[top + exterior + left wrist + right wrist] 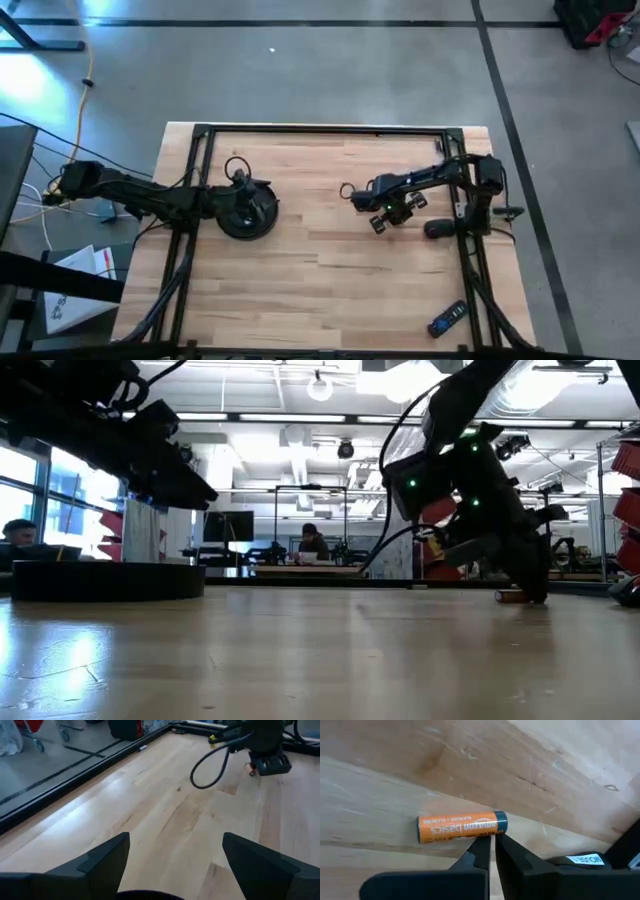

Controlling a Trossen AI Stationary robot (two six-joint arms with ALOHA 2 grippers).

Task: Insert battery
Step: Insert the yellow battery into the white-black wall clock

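Note:
An orange battery with one dark end lies on its side on the wooden table, also visible in the low view. My right gripper is shut and tipped down over it at the table's right middle. Its fingertips stand against the battery's long side, and the battery is not between them. My left gripper is open with nothing between its fingers. It hangs over a black round dish at the table's left middle. A dark remote lies near the front right corner. My right gripper comes down at a slant with shut fingers, their ends at the battery's long side close to its dark end. Whether they touch it, I cannot tell. The battery lies flat on the table.
A dark rounded object sits by the right arm's base. A black frame runs around the table's far and side edges. Bare wood lies between the arms and toward the near edge. People sit at desks in the room beyond.

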